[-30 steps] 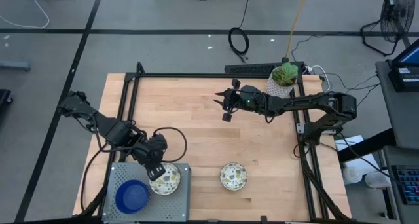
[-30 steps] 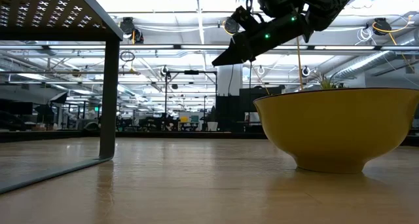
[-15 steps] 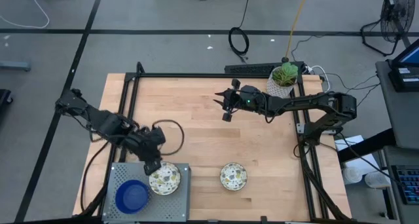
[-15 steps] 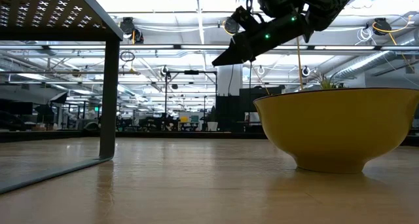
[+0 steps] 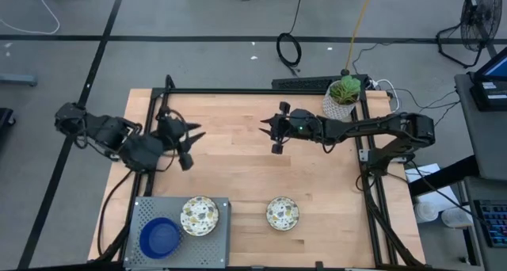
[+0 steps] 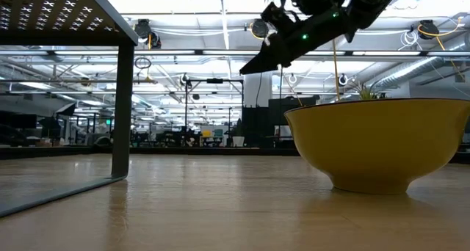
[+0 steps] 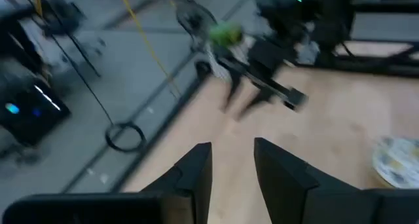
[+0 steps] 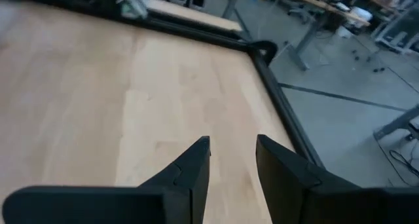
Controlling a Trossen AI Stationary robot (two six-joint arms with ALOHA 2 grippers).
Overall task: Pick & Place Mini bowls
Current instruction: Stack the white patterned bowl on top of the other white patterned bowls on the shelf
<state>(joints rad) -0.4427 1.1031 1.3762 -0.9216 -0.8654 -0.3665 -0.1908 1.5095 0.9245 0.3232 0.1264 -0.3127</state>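
High view: left gripper [image 5: 188, 148] hangs spread and empty at the table's left; blue bowl [image 5: 160, 236] and speckled bowl [image 5: 200, 215] sit on the grey tray [image 5: 142, 212] (near-left corner). Another speckled bowl [image 5: 282, 213] sits right of it. Right wrist view: right gripper [image 8: 233, 157] spread, empty.

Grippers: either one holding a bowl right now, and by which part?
Neither. The left gripper and right gripper are both open and empty; the speckled bowl sits on the grey rack.

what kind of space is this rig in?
Looks like a big open lab or workshop: ceiling light rows and far workbenches in the low view, a floor fan and loose cables around the table.
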